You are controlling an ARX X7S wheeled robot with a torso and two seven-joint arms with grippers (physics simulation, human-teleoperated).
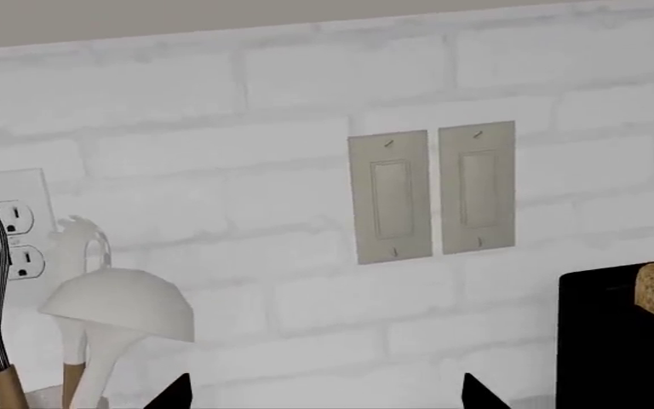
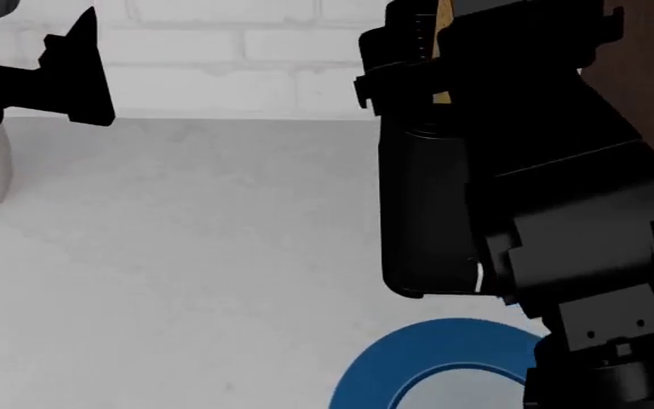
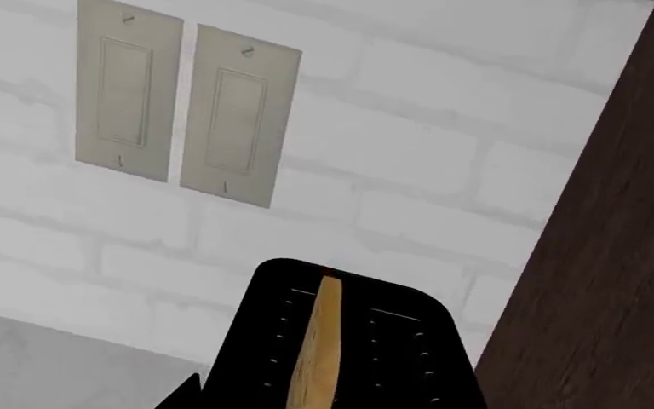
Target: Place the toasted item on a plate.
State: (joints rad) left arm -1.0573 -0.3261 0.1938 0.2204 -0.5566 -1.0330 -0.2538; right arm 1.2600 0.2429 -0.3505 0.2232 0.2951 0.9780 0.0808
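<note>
Where plate (image 2: 418, 362) rests: pale countertop (image 2: 191, 239).

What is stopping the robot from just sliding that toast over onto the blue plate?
The toast still stands upright in a slot of the black toaster, so the slot walls hold it; it probably has to be lifted out first. The blue plate lies on the counter in front of the toaster, with nothing visible between them.
</note>
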